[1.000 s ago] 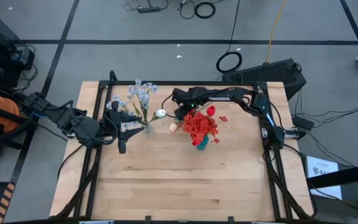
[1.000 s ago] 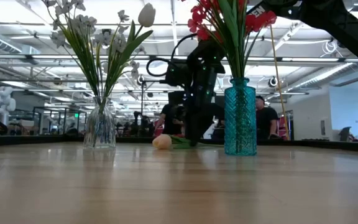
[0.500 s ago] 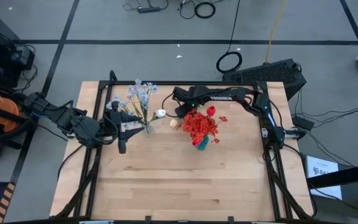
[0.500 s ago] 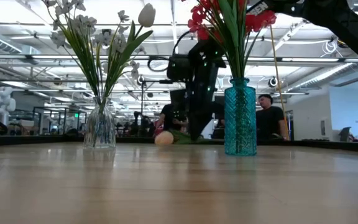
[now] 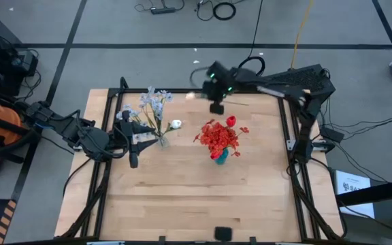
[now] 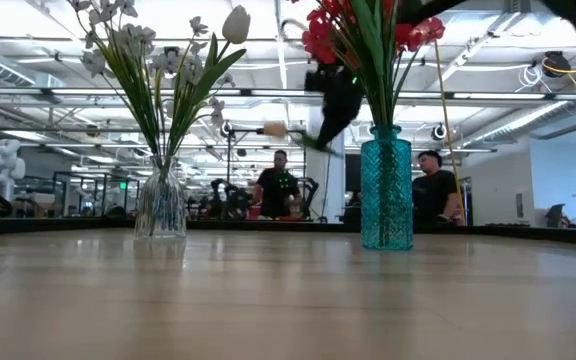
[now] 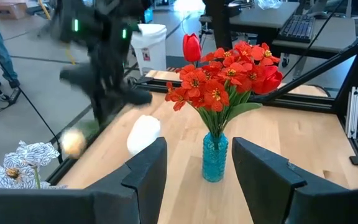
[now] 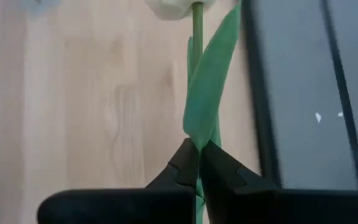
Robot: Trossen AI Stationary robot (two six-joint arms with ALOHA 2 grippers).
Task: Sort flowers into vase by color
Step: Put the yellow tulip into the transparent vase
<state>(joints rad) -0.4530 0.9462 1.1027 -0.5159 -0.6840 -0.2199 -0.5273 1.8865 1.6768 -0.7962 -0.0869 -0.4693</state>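
A clear vase (image 5: pixel 160 141) (image 6: pixel 161 205) holds pale blue-white sprays (image 5: pixel 154 102) and a white bud (image 5: pixel 175 124). The teal vase (image 5: pixel 220 156) (image 6: pixel 386 190) (image 7: pixel 215 157) holds red flowers (image 5: pixel 219 136). My right gripper (image 5: pixel 216 107) (image 8: pixel 199 163) is high over the table's far edge, shut on a cream-bud flower (image 5: pixel 190 95) (image 6: pixel 273 129). At the left edge beside the clear vase, my left gripper (image 5: pixel 140 139) (image 7: pixel 194 180) is open and points at the teal vase. My right gripper pinches the flower's green stem (image 8: pixel 198 144) between its two fingertips (image 8: pixel 219 165), just below a long leaf (image 8: pixel 210 93). The flower is lifted clear of the table. Its stem runs roughly level in the low view, with the cream bud (image 6: pixel 273 129) on the free end.
Black frame rails (image 5: pixel 288 122) run along the table's edges. Wide bare wood (image 5: pixel 196 197) lies on the near half of the table. People (image 6: pixel 280 185) stand in the room beyond the far edge.
My right gripper has risen from the table between the two vases and moved toward the far edge, and has closed. The cream-bud flower, which lay on the wood, has gone up with it and now hangs clear in the air.
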